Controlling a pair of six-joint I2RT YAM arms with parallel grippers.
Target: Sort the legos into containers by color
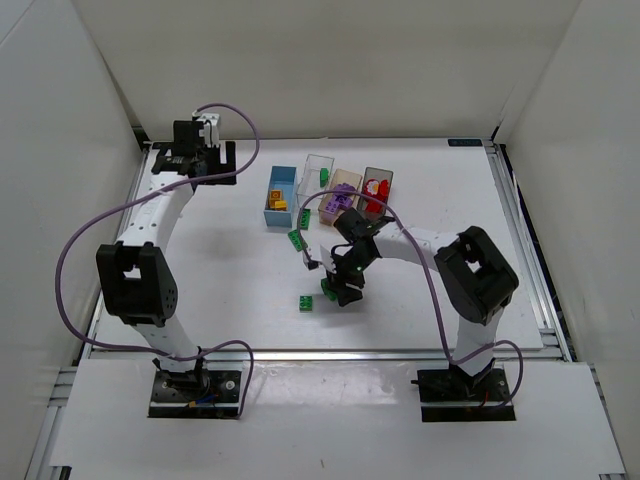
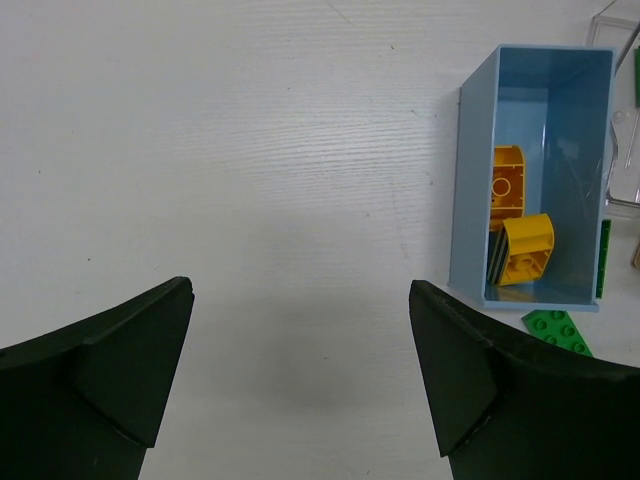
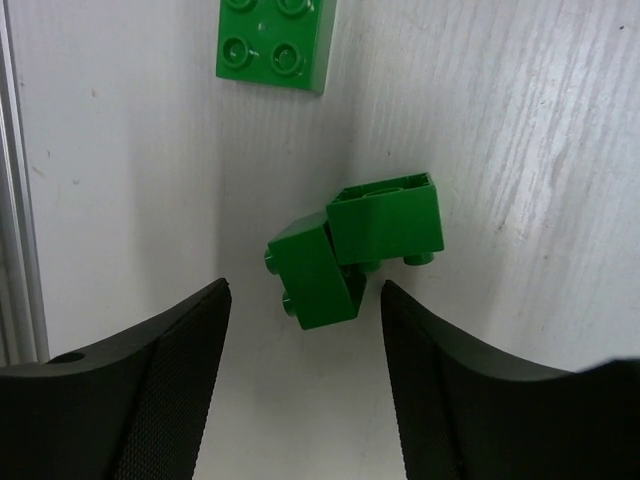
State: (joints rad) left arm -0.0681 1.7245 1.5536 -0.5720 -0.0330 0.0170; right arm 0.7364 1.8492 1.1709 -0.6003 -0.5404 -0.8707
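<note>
The table [image 1: 200,290] carries a far-centre row, left to right: blue bin [image 1: 272,196], clear bin [image 1: 318,168], peach bin [image 1: 348,180], grey bin [image 1: 380,175]. The left gripper [image 2: 300,380] hangs at far left, fingers spread and empty. The right gripper [image 3: 302,300], fingers released, hovers over two touching green bricks [image 3: 350,245] near centre, with another green brick [image 3: 275,40] to their left. Yellow bricks [image 2: 520,235] sit in the blue bin, purple bricks [image 1: 338,203] in the peach bin, red bricks [image 1: 376,190] in the grey bin.

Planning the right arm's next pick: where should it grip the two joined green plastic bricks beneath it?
Probably straight down, jaws closing across the flat sides of the lower-left green brick. It lies tipped over, studs pointing sideways, between the fingers of the open right gripper.
</note>
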